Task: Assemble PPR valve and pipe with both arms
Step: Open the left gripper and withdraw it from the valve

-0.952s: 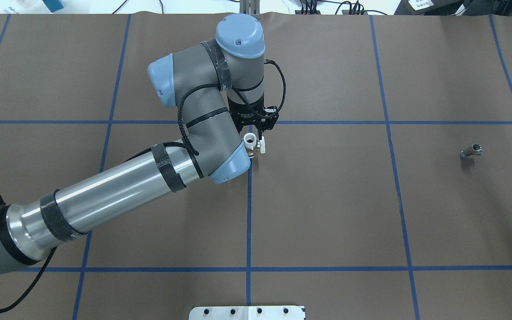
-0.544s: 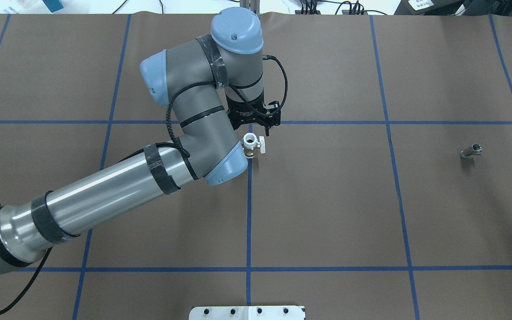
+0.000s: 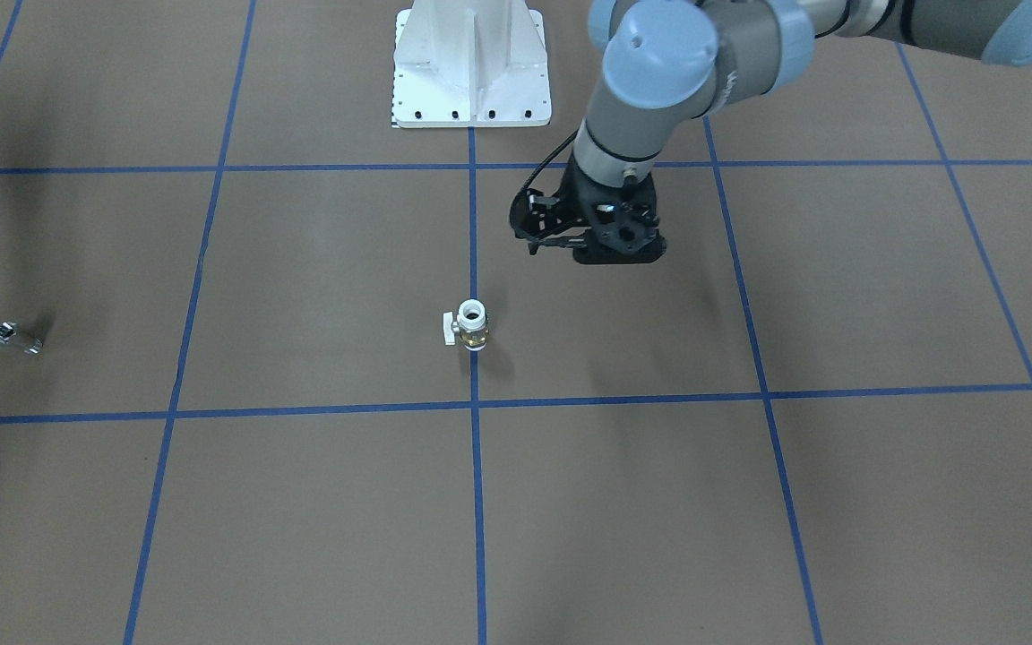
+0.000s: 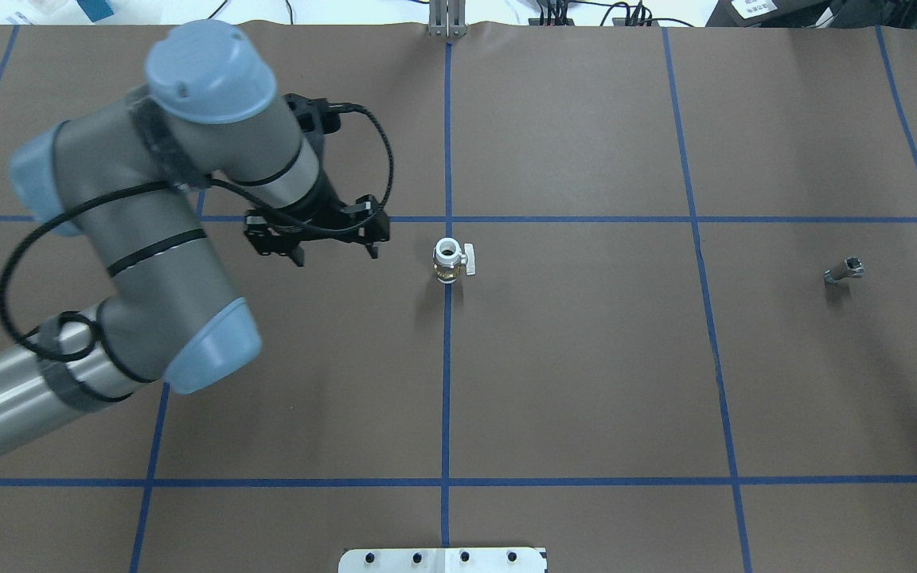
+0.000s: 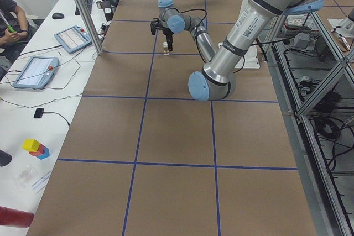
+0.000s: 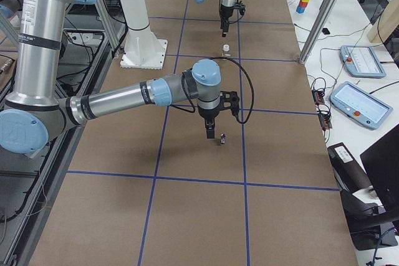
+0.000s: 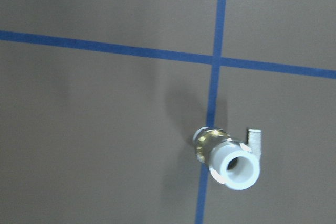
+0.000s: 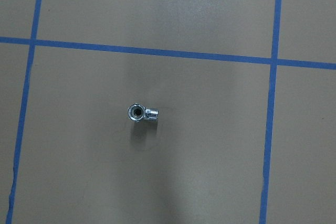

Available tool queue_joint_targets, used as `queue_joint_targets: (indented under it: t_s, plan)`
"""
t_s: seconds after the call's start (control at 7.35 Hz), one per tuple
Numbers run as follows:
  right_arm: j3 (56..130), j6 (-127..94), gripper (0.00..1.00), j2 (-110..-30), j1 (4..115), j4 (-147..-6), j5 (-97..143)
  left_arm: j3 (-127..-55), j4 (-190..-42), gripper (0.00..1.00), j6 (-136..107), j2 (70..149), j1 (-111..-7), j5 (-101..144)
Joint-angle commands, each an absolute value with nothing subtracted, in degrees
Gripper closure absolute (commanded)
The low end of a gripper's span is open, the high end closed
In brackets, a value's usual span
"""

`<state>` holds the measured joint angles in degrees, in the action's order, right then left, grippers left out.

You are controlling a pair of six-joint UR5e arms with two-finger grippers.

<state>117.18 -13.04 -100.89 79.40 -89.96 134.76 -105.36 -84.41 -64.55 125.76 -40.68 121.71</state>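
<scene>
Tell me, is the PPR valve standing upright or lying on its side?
Upright. The PPR valve stands on the table on its brass end, its white ring opening facing up, its handle sticking out sideways.

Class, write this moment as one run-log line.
left tool: open, empty | PPR valve: upright, free | pipe: far apart, ungrasped

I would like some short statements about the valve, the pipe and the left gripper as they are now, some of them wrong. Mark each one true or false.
1. The PPR valve stands upright on a blue tape line, its white ring end up. True.
2. The left gripper holds the valve. False: its fingers are open and empty, beside the valve and apart from it.
3. The pipe is already fitted into the valve. False: it lies alone, far off on the robot's right.
4. The valve's white handle points toward the pipe's side. True.
</scene>
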Motion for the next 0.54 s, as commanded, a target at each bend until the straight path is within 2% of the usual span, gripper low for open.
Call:
queue_joint_targets:
  t_s: [0.0, 0.41]
  plan:
    - [117.1, -16.7, 0.0, -100.8, 76.3, -86.9, 134.7, -115.5, -84.2, 0.01, -54.2, 113.4, -44.4, 121.8]
    - [113.4, -26.5, 0.0, -100.7, 70.4, -76.3, 134.1, -118.3, -84.2, 0.01, -42.6, 104.9, -50.4, 122.8]
